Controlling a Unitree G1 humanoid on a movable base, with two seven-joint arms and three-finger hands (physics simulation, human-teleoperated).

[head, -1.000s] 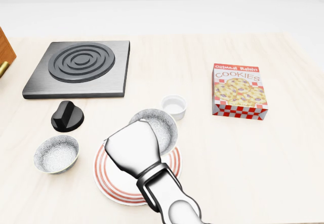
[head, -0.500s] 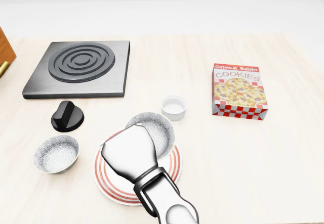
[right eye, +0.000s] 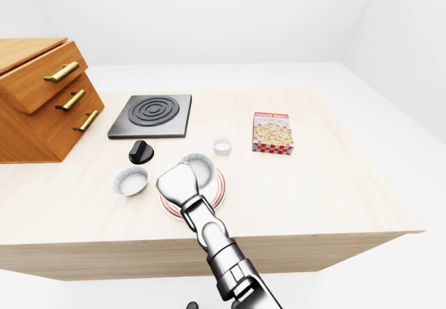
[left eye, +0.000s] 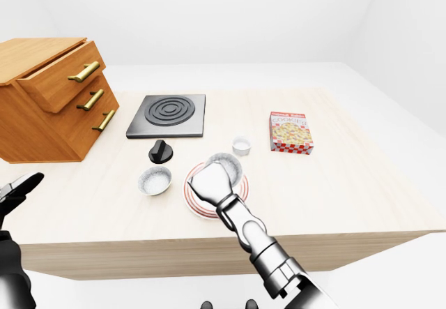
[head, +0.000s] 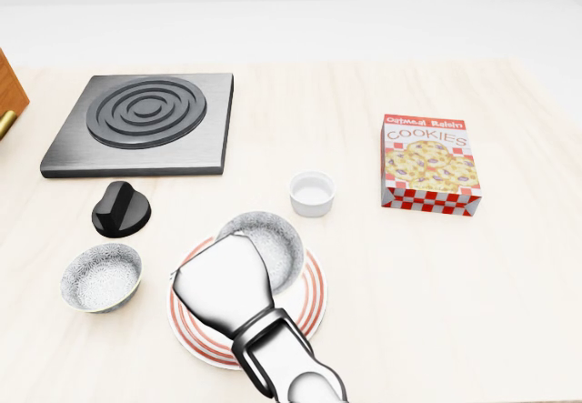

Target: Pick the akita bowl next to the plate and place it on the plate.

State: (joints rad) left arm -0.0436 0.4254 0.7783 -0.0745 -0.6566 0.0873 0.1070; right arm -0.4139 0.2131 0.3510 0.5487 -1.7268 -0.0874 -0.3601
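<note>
**Bowl over the plate, right hand on top of it**

Your right hand (head: 223, 280) is a smooth, white block with rounded edges, reaching in from the bottom of the head view. It covers the near-left part of the akita bowl (head: 273, 239). Its fingers are hidden under the palm, so you cannot tell how far they are spread or whether they grip the rim.

The akita bowl is round, with a speckled grey-and-white inside. It sits over the far part of the plate (head: 309, 298), a flat white disc ringed with thin red stripes. Whether the bowl rests on the plate or hangs just above it cannot be told.

Just beyond the bowl stands a small plain white ramekin (head: 312, 193). To the left lies a second speckled bowl (head: 101, 277), and beyond that a glossy black knob (head: 121, 210). Farther still is a dark brushed-metal burner plate (head: 141, 123) with raised concentric rings. On the right lies a red-checked box (head: 430, 164) reading "Oatmeal Raisin COOKIES". All rest on a pale wood-grain table (head: 509, 276).

At far left stands a wooden drawer cabinet (left eye: 49, 100) with brass handles. Your left hand (left eye: 17, 190) shows dark at the left edge of the left-eye view, its fingers apart and empty.
</note>
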